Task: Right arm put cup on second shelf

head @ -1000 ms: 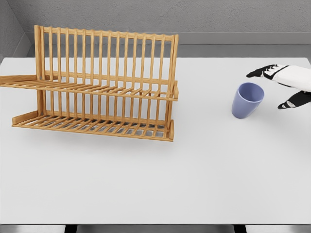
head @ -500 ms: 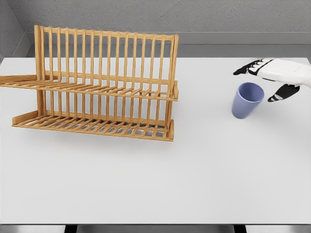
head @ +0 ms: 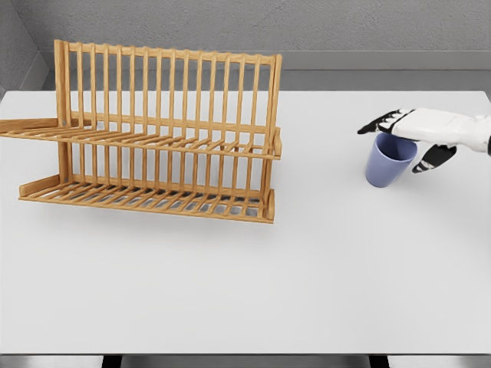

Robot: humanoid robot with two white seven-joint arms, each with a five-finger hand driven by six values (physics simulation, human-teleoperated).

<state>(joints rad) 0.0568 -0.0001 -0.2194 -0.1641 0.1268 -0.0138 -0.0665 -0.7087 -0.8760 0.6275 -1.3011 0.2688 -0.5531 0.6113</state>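
Right hand [head: 410,134] spread open over the cup [head: 390,159] rim, nothing gripped; a glancing close could topple it.

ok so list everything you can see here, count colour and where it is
dish rack: 1, light brown wood, two slatted shelves, on the left half of the table, both shelves bare
cup: 1, pale blue, upright and leaning a little, on the table at the right, far from the rack
table: 1, white, fills most of the view
wall: 1, grey, behind the table
right hand: 1, white with black fingertips, comes in from the right edge, fingers spread over the cup's rim, thumb to the cup's right, no closed grasp yet
left hand: not in view
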